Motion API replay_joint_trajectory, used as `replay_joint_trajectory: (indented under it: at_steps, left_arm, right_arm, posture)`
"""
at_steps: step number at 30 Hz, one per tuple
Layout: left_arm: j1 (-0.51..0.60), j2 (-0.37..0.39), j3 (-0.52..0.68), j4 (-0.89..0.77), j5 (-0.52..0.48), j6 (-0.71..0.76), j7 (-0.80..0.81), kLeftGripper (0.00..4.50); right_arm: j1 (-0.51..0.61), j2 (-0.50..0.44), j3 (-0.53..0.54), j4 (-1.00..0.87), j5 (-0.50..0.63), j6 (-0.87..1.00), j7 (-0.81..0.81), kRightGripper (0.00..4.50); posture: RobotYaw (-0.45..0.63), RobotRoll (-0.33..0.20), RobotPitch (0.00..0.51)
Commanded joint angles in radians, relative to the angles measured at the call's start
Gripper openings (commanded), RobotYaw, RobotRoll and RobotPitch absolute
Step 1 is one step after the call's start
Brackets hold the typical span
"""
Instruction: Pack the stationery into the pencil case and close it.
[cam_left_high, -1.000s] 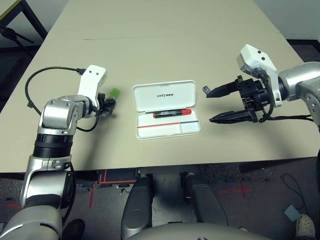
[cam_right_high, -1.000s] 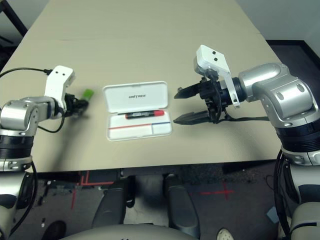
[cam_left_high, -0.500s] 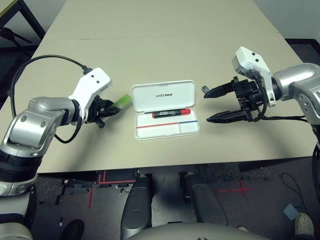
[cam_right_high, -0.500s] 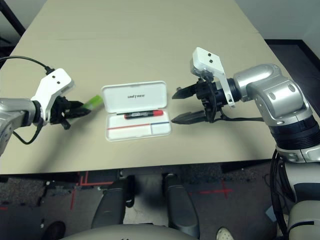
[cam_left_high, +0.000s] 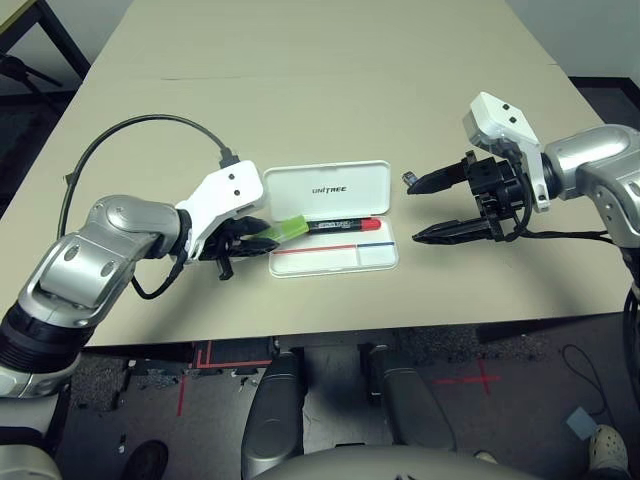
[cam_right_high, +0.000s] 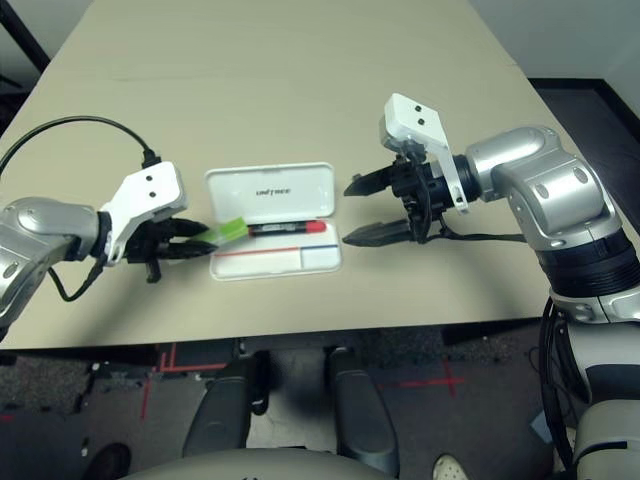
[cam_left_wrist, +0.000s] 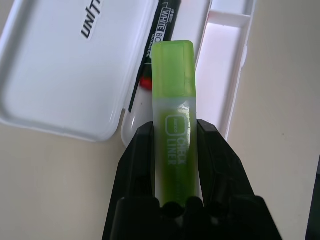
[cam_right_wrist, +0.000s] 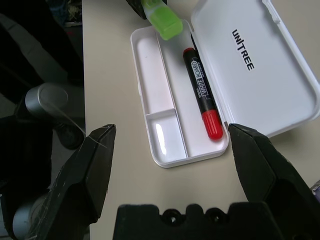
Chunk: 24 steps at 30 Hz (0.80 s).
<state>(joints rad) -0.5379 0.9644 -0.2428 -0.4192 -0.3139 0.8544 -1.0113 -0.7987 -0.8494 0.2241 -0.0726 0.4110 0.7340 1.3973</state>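
Note:
The white pencil case (cam_left_high: 322, 261) lies open mid-table, its "UNITREE" lid (cam_left_high: 325, 190) folded back. A black marker with a red cap (cam_left_high: 340, 225) rests inside the tray. My left gripper (cam_left_high: 245, 235) is shut on the light-green highlighter (cam_left_high: 278, 229), whose green cap reaches over the tray's left end. The left wrist view shows the highlighter (cam_left_wrist: 173, 115) pinched between both fingers (cam_left_wrist: 136, 165). My right gripper (cam_left_high: 425, 207) hangs open just right of the case, holding nothing. A tiny dark grey block (cam_left_high: 409, 179) lies on the table by its far finger.
A black cable (cam_left_high: 130, 135) loops from my left wrist over the table's left side. The table's front edge runs close below the case. Bare tabletop stretches behind the case.
My left arm has swung right, carrying the highlighter from the table's left side to the case's left end. The right gripper has edged slightly toward the case and stayed open.

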Motion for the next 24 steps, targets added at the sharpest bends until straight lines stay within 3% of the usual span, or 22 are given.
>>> replay_joint_trajectory:
  at_steps: [1,10,24]
  left_arm:
    - [-0.025,-0.003,-0.075,-0.003,0.041,-0.054,-0.042,1.08]
    - [-0.099,-0.077,-0.194,0.045,0.124,-0.109,-0.073,1.08]
    - [-0.092,-0.151,-0.221,0.048,0.164,-0.061,-0.059,1.08]
  right_arm:
    - [-0.004,-0.002,0.007,0.001,-0.008,-0.008,0.002,4.50]
    - [0.000,0.000,0.006,-0.004,-0.019,-0.006,-0.004,4.50]
    - [0.012,-0.006,0.010,-0.008,-0.038,-0.014,-0.015,4.50]
  posture:
    - [0.10,0.000,0.208]
    - [0.08,0.000,0.211]
    - [0.07,0.000,0.216]
